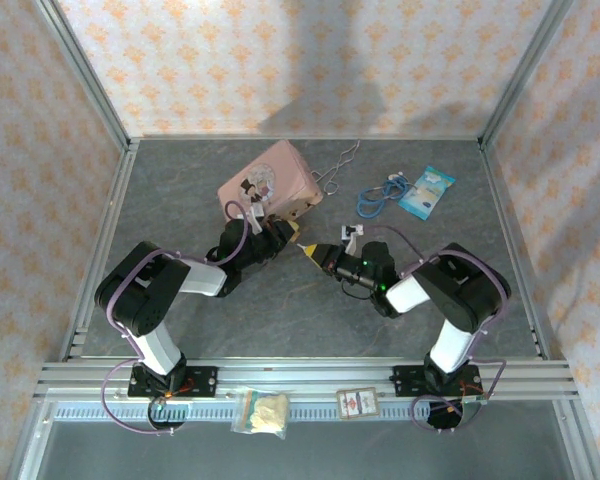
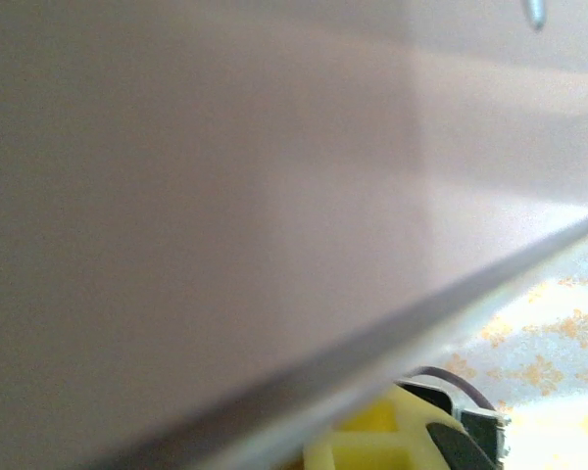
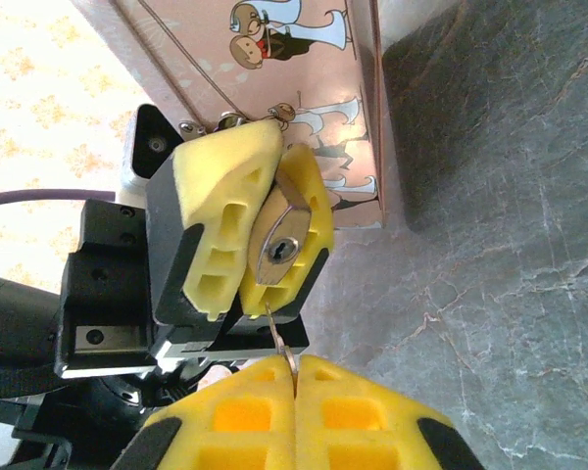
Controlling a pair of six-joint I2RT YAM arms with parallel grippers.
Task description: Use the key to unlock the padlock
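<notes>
In the right wrist view the small brass padlock (image 3: pixel 279 247) sits clamped between the yellow fingers of my left gripper (image 3: pixel 277 186), its keyhole facing the camera. My right gripper (image 3: pixel 294 367) is shut on the key (image 3: pixel 279 335). The thin blade points up at the padlock, and its tip stands just below the lock body, outside the keyhole. From above, the left gripper (image 1: pixel 280 236) and right gripper (image 1: pixel 312 250) meet tip to tip just in front of the pink tin (image 1: pixel 270 183). The left wrist view is a blur of the pink tin (image 2: pixel 225 196), with a yellow finger (image 2: pixel 372 443) at the bottom edge.
Behind the padlock the pink tin (image 3: pixel 304 88) lies on the grey table (image 3: pixel 490 245). At the back right are a thin silver wire (image 1: pixel 340 163), a coiled blue cable (image 1: pixel 380 195) and a blue-white packet (image 1: pixel 427 190). On the front rail lie a clear bag (image 1: pixel 262 410) and a small card (image 1: pixel 357 403).
</notes>
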